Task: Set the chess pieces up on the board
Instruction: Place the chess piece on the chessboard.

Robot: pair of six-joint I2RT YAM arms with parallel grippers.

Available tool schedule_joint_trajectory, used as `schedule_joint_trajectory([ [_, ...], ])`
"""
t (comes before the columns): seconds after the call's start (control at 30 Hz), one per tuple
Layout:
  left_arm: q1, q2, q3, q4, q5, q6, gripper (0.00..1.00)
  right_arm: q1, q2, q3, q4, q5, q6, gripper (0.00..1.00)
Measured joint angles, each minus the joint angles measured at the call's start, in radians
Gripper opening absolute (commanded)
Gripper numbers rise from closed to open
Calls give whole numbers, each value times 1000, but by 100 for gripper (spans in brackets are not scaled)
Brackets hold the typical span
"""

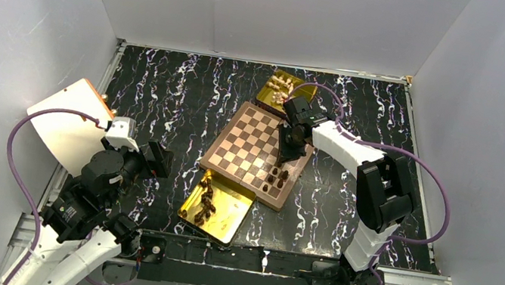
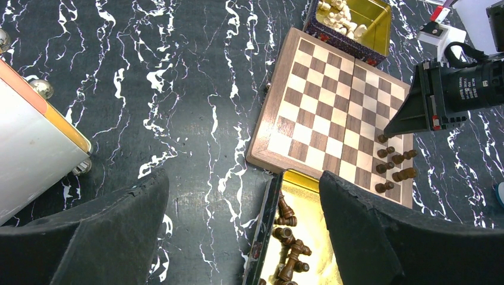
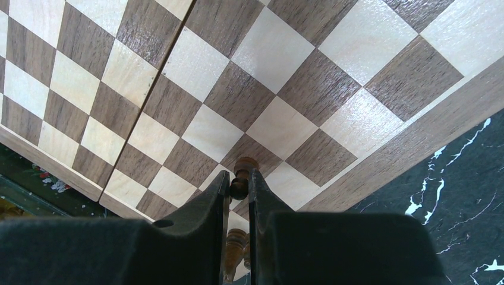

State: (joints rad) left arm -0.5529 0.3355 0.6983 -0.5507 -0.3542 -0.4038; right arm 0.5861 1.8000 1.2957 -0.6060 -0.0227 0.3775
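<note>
**Right gripper clamped on a dark chessman above the board; left gripper spread wide and empty**

The right gripper (image 3: 239,189) is pinched shut on one of the chess pieces (image 3: 241,177). Its round dark foot pokes out just past the fingertips. Whether its foot touches the wood, I cannot tell. Directly under the fingers lies the board (image 3: 255,89), with its rim strip just off to the gripper's right and the checks spreading ahead. Behind the fingertips, a small group of dark pieces (image 1: 276,179) stands on the board's squares.

The left gripper (image 2: 243,178) hangs well apart from the board, its jaws far apart with nothing between them, over the black marbled table (image 2: 178,89). Nearest it, under its right finger, a gold tray (image 2: 313,205) holds a heap of lying dark chessmen (image 2: 288,243). The tray sits just beside the board's edge. Beyond the board's far corner, a second gold tray (image 2: 375,24) carries the cream pieces (image 2: 339,15). Off to this gripper's left is a white panel (image 2: 30,154) with an orange edge.
</note>
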Motion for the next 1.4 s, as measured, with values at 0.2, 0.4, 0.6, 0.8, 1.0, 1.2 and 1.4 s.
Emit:
schedule_joint_trajectory([
  [0.2, 0, 0, 0, 0, 0, 0, 94, -2, 0, 0, 0, -4, 4, 21],
  [0.4, 0, 0, 0, 0, 0, 0, 94, -2, 0, 0, 0, -4, 6, 25],
  [0.6, 0, 0, 0, 0, 0, 0, 94, -2, 0, 0, -1, -4, 11, 31],
  [0.8, 0, 0, 0, 0, 0, 0, 94, 0, 0, 0, -2, -4, 11, 36],
  [1.0, 0, 0, 0, 0, 0, 0, 94, 0, 0, 11, -31, 10, 11, 43],
  [1.2, 0, 0, 0, 0, 0, 0, 94, 3, 0, 62, -62, 40, 11, 44],
  [1.4, 0, 0, 0, 0, 0, 0, 94, 26, -19, 97, -97, 52, 14, 39],
])
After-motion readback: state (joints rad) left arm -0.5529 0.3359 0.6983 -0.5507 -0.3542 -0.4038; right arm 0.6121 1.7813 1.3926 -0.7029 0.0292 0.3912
